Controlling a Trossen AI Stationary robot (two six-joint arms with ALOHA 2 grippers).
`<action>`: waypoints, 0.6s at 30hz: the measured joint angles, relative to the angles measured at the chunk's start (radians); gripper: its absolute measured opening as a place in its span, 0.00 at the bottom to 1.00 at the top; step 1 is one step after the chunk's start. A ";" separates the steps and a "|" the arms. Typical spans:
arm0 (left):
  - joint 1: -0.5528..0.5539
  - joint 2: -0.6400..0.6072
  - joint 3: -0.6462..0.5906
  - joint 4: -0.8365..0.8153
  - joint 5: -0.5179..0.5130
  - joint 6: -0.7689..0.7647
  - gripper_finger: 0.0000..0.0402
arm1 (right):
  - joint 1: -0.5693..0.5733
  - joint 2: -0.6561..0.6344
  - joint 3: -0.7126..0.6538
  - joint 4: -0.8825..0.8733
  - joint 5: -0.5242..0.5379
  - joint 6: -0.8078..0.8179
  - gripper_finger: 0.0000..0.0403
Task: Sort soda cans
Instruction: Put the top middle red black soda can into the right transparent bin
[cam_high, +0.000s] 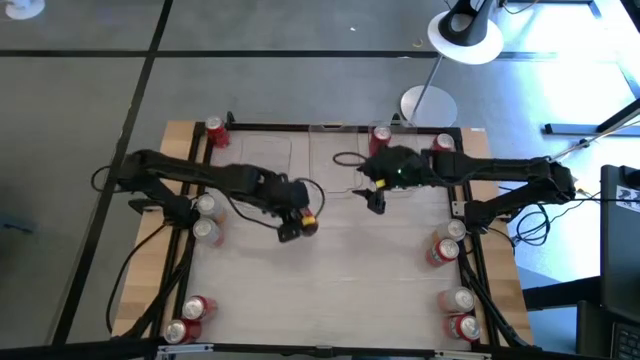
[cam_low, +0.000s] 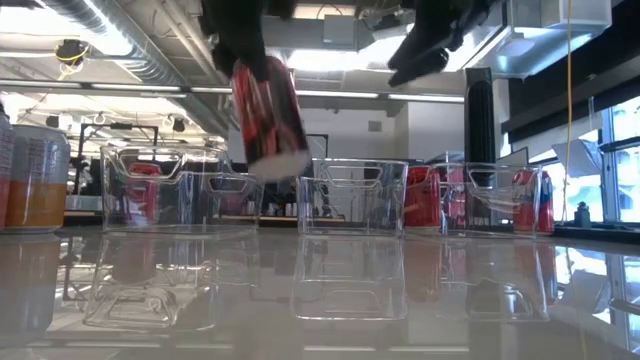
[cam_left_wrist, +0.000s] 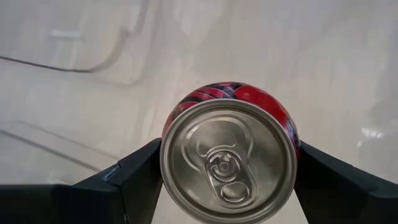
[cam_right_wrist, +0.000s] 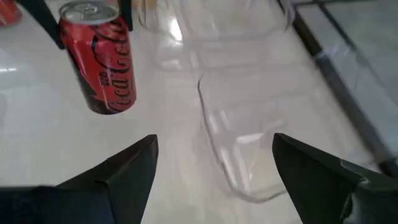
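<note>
Your left end effector (cam_high: 297, 222) grips a red soda can (cam_high: 307, 218) by its sides, lifted clear of the worktop (cam_high: 330, 270) near centre, long axis roughly upright w/ slight tilt; the clear bins (cam_low: 352, 196) lie beyond it at the far edge. Right end effector (cam_high: 376, 201) hangs wide and empty, nearer those bins. Can's script reads approx. "Coca-Cola".

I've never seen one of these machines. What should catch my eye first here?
The red soda can hanging in mid-air: the left claw grips it above the middle of the table. The right claw hovers open and empty nearby. More cans stand along the table's edges.
</note>
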 joint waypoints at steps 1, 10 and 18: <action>-0.003 0.023 0.000 0.000 0.000 0.000 0.72 | 0.007 0.000 -0.018 0.004 0.002 0.014 0.78; 0.001 0.147 0.000 0.005 -0.002 0.022 0.72 | 0.042 0.000 -0.161 0.091 0.037 0.108 0.78; 0.001 0.157 0.000 0.019 -0.002 0.050 0.74 | 0.041 0.000 -0.182 0.128 0.036 0.114 0.78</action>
